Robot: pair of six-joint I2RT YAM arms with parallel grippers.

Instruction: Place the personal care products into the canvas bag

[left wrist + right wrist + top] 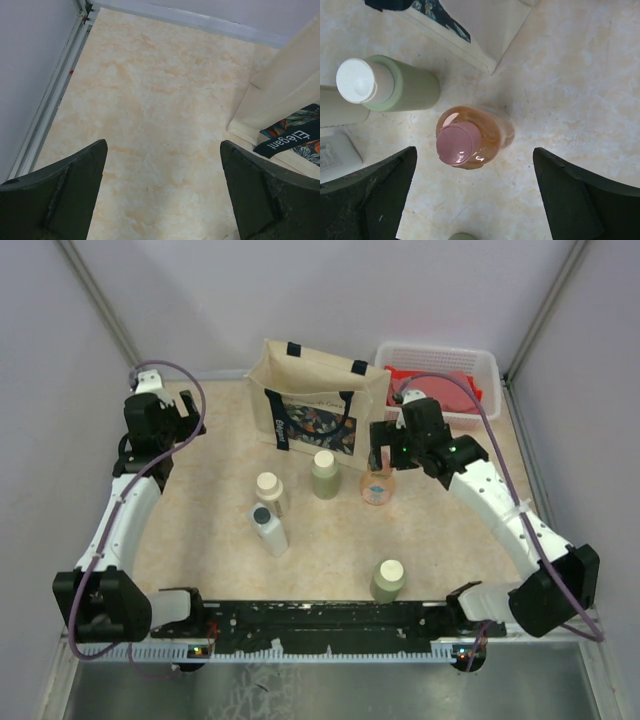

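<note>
the right pincer [474,162] hung released above the peach-pink flask [470,137], one finger to each side of it and neither touching it, as far as the wrist view showed. the flask stood upright on the surface [200,530], just in front of the canvas bag [315,390] and near its right corner. the left pincer [162,145] was released too, holding nothing, over bare surface beside the bag's left end.

the likeliest trouble was a poor grip. the flask looked round and glossy, so fingers closing off-centre would probably squeeze it sideways or let it twist out on the lift. an olive-green bottle [395,82] stood just beside the flask, on the side of one finger; a descent drifting that way could knock it over, and it might roll into the beige bottle [269,492] and the white bottle [268,528] in front of it.

the bag was a second risk. it was soft-sided and stood unsupported, with dark handles hanging down its sides. a low carry could catch the rim or a handle and push the bag over or fold its opening shut. the other olive-green bottle [387,580] stood well apart, near the arm bases, and seemed out of harm's way.
</note>
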